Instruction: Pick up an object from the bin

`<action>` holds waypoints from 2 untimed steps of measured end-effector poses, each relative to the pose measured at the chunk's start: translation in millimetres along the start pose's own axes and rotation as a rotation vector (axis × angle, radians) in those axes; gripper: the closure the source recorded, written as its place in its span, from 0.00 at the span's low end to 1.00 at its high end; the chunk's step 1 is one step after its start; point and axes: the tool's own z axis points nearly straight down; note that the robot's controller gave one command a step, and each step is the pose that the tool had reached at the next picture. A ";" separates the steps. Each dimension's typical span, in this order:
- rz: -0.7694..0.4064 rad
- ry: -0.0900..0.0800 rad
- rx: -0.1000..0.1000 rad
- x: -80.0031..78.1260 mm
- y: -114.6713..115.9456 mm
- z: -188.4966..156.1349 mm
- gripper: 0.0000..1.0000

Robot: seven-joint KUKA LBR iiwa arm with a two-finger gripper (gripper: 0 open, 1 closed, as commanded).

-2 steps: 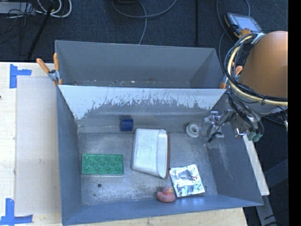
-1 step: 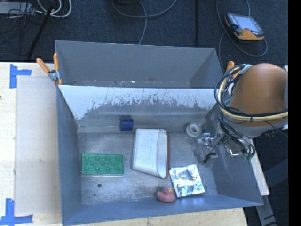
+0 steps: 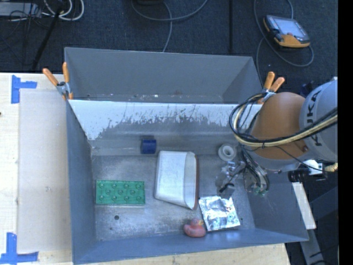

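Robotics lab: industrial arm, grey metal bin, loose cables, handheld controller on dark carpet.

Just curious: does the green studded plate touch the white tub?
No, the green studded plate lies apart from the white tub, bin floor between.

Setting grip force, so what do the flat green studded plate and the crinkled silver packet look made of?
Flat green studded plate: likely hard plastic, matte, with moulded rows of studs. Crinkled silver packet: seemingly thin foil or metallised film, shiny, creased with bright glints.
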 end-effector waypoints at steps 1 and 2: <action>-0.004 -0.003 0.000 -0.7 0.5 -1.5 0.00; -0.112 0.002 0.001 23.3 -27.2 59.1 0.00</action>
